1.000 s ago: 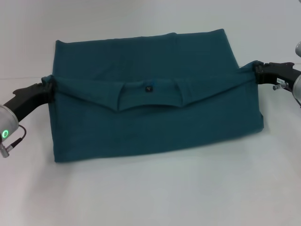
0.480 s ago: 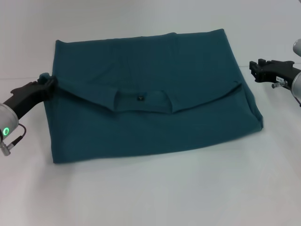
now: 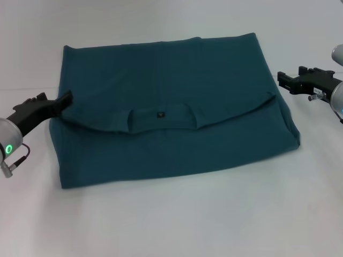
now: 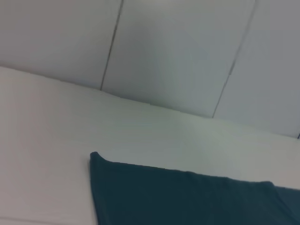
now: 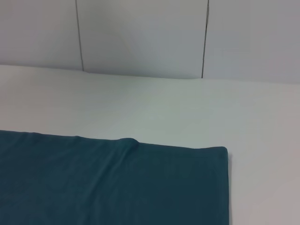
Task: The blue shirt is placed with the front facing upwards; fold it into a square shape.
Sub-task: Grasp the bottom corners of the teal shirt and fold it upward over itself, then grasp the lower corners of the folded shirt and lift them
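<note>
The blue shirt (image 3: 171, 107) lies on the white table as a wide rectangle. Its upper part is folded down over the rest, and the collar band with a small dark label (image 3: 159, 113) faces up at the middle. My left gripper (image 3: 65, 99) rests at the shirt's left edge, level with the fold line, open and holding no cloth. My right gripper (image 3: 281, 81) hovers just off the shirt's right edge, open and empty. The left wrist view catches a corner of the shirt (image 4: 178, 197). The right wrist view takes in another corner of the shirt (image 5: 108, 183).
White table (image 3: 177, 219) surrounds the shirt on every side. A panelled grey wall (image 5: 140, 33) stands behind the table in both wrist views.
Both grippers held the fold's ends up a second ago. The right let go first and stayed about where it was, then the left released. The folded edge now lies flat on the shirt.
</note>
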{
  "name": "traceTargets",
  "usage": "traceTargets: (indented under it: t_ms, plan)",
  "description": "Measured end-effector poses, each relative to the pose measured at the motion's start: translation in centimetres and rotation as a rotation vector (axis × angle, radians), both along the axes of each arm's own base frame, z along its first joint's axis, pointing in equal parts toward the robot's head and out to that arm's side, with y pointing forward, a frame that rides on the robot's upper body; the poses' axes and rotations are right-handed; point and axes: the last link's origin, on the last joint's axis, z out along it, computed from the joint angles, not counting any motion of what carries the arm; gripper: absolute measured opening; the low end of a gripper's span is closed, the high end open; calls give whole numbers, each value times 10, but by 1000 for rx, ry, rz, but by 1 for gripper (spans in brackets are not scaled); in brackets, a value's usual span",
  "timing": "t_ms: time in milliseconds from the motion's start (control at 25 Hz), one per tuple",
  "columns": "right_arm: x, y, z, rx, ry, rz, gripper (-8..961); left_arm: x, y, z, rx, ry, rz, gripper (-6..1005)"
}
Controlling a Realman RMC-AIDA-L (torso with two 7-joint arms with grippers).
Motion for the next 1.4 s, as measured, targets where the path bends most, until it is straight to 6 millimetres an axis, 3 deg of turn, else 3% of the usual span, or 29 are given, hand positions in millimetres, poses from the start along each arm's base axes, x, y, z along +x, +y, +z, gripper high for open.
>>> traceTargets:
  t_ms: [160,440,840,1120,1400]
  plan:
    - [4,-3,0,2,11,-11,614,-2,1,6,-2,-65,30,723]
    - [5,-10,12,-13,85,20,648,3,-4,16,-95,-146,2,864]
    - [-1,-35,24,-138,163,91,669,20,-33,28,-260,-300,-151,890]
    - [2,-53,34,-222,183,37,671,9,-50,32,-374,-381,-52,889]
    - [-2,-70,41,-315,277,4,671,2,-68,40,-395,-428,-59,889]
